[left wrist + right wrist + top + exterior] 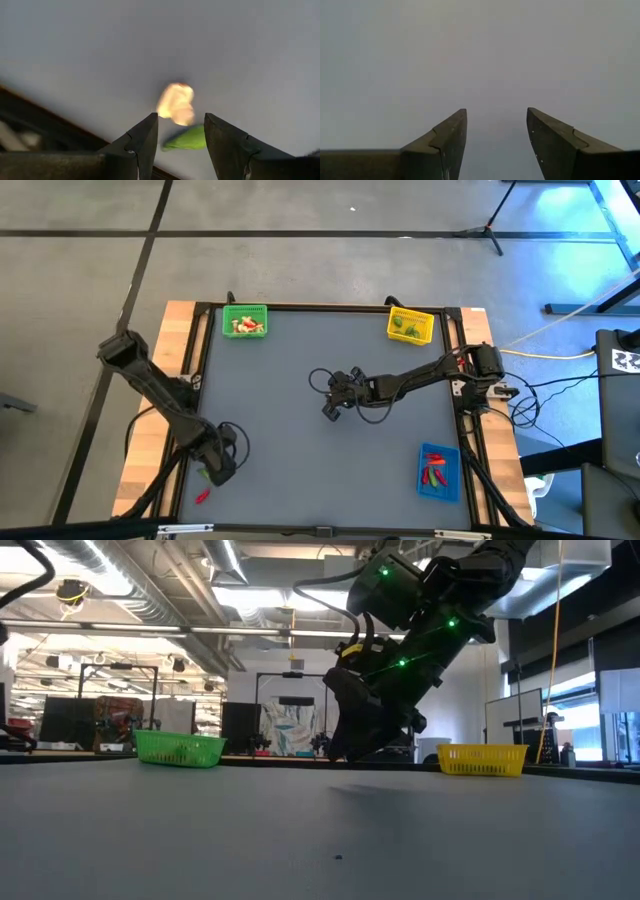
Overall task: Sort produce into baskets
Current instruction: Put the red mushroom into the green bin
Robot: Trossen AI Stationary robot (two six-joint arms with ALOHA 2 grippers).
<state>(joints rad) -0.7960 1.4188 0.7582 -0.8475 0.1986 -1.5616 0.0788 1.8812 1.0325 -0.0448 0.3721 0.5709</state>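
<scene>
My left gripper point(212, 472) is open at the table's near left corner. In the left wrist view point(181, 120) its fingers stand on either side of a small green piece point(186, 139), with a pale mushroom-like piece point(175, 104) just beyond it; both lie on the grey table. A red piece point(203, 496) lies nearer the front edge. My right gripper point(330, 408) is open and empty over the bare middle of the table, as its wrist view point(496, 120) shows. The green basket point(245, 320), yellow basket point(410, 326) and blue basket point(438, 472) each hold pieces.
The green basket stands at the far left and the yellow basket at the far right, near the far edge. The blue basket stands at the near right. A black frame point(195, 370) borders the table. The right arm point(385, 690) reaches over the table's middle in the low view.
</scene>
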